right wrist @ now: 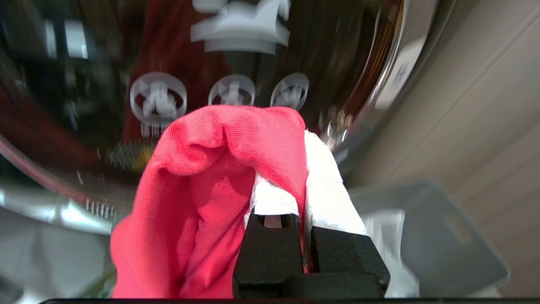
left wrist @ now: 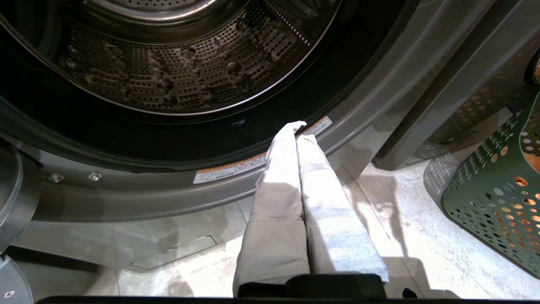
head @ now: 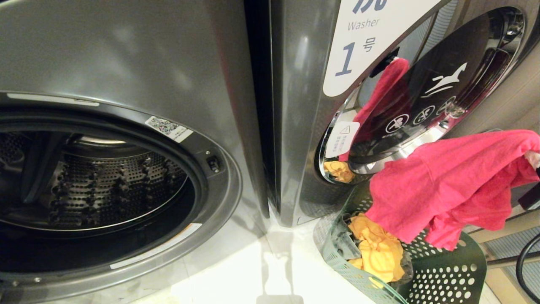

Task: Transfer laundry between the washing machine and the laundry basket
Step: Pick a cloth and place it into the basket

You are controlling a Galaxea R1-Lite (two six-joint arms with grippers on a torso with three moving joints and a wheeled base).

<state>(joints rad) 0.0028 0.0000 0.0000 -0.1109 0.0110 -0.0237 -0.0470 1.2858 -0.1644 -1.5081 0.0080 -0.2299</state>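
The washing machine [head: 126, 177] on the left stands open, and its perforated drum [left wrist: 190, 71] holds no cloth that I can see. My right gripper [right wrist: 301, 143] is shut on the red-pink laundry [head: 447, 181], which hangs over the green laundry basket [head: 443, 274] at lower right. That garment [right wrist: 202, 169] drapes over the white-wrapped fingers [right wrist: 329, 190] in front of a closed glass door. A mustard-orange garment [head: 377, 249] lies inside the basket. My left gripper [left wrist: 300, 131] is shut and empty, low over the floor, its tips near the lower rim of the washer opening.
A second washer [head: 303, 126] labelled 1 stands right of the open one; its closed round door [head: 443, 84] mirrors the red cloth. The green basket [left wrist: 493, 198] sits against that washer's foot. A grey solid-sided bin [right wrist: 443, 236] lies beyond the right gripper. A black cable [head: 527, 266] loops at far right.
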